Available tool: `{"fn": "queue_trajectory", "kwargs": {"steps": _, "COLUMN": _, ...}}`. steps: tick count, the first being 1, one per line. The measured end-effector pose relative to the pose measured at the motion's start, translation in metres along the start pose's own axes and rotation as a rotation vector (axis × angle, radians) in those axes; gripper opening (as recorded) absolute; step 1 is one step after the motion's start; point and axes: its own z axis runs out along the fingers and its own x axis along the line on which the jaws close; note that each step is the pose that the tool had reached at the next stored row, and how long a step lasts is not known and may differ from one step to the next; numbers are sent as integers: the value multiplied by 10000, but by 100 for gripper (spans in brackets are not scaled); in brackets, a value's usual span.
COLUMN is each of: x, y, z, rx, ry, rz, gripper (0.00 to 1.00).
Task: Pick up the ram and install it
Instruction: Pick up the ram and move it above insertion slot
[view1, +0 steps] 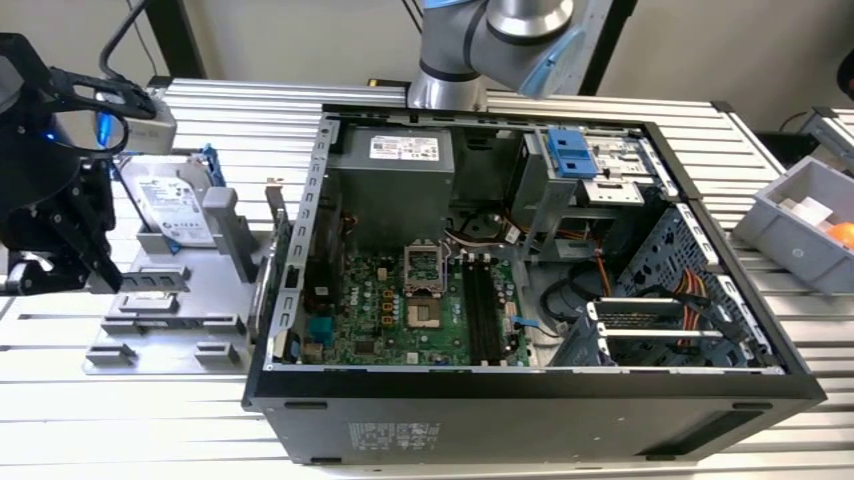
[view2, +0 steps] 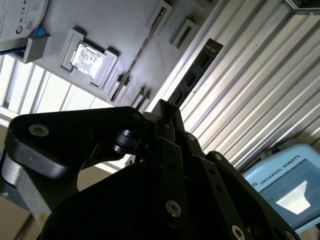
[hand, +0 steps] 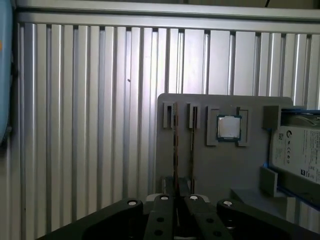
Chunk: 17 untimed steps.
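Observation:
The ram (view2: 192, 80) is a dark, narrow stick that juts out from between my gripper's (view2: 165, 107) fingertips, held above the ribbed metal table. In the first wrist view the ram (hand: 175, 150) shows edge-on, running down into the gripper (hand: 178, 199), whose fingers are closed on it. A second thin stick (hand: 192, 150) stands edge-on in the grey fixture (hand: 200, 175) right beside it. In the exterior view the black gripper (view1: 80, 262) hangs over the left end of the fixture (view1: 174, 300), well left of the open computer case (view1: 534, 385). The black memory slots (view1: 481, 310) lie on the motherboard inside the case.
On the fixture sit a silver hard drive (view1: 174, 205) and a small square silver chip (hand: 229, 127). The case wall (view1: 287, 260) rises between the fixture and the motherboard. A grey bin (view1: 801, 225) stands at the exterior view's right. The arm's base (view1: 454, 60) is behind the case.

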Motion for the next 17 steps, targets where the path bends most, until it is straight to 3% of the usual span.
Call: {"fn": "queue_trajectory", "kwargs": {"steps": 17, "x": -2, "y": 2, "z": -117, "rx": 1, "ry": -1, "rz": 0, "gripper": 0}}
